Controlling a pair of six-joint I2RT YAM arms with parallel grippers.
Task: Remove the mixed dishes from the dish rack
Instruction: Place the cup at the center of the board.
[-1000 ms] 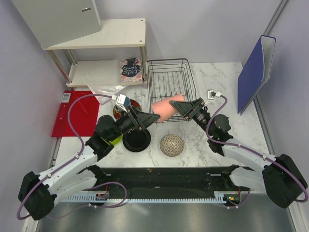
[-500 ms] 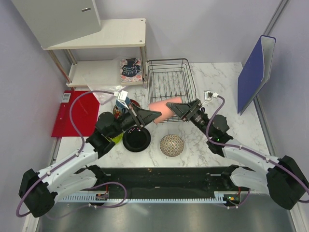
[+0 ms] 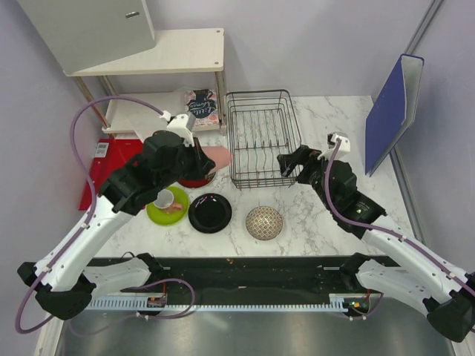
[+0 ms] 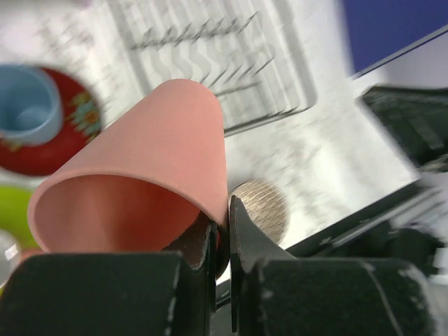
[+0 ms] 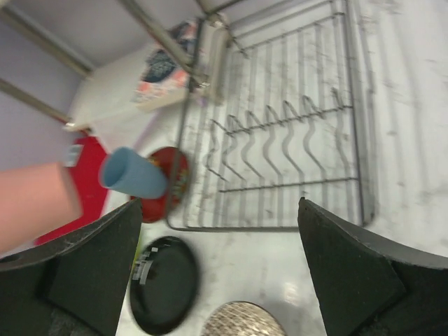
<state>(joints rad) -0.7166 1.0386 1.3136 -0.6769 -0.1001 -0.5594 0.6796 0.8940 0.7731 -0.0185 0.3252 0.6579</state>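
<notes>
On the left of the counter, the lime-green plate (image 3: 179, 216) carried the small white cup (image 3: 165, 199). Both were out of the rack already.

My left hand (image 4: 222, 225) was clamped on the tall pink cup (image 4: 161, 140): one finger inside, one outside, pinching the wall at the rim. The cup lay tilted on its side in the air, just left of the dish rack (image 3: 259, 93) and near the dark red plate (image 4: 78, 127), with the light-blue cup (image 4: 24, 101) sitting on that plate.

The black plate (image 3: 210, 213) and the speckled bowl (image 3: 263, 222) sat on the counter in front of the rack. The rack looked empty to me.

My right hand (image 3: 289, 165) was wide apart, holding nothing, close to the rack's front right corner.

Risks:
- A thin rim pinch on a smooth cup means it could pivot or slide out during a fast swing.
- The landing zone was crowded, so coming down blind could knock the blue cup off the red plate.
- The cup could tip if released before it was turned upright.
- The right hand could snag rack wire if it moved sideways.
</notes>
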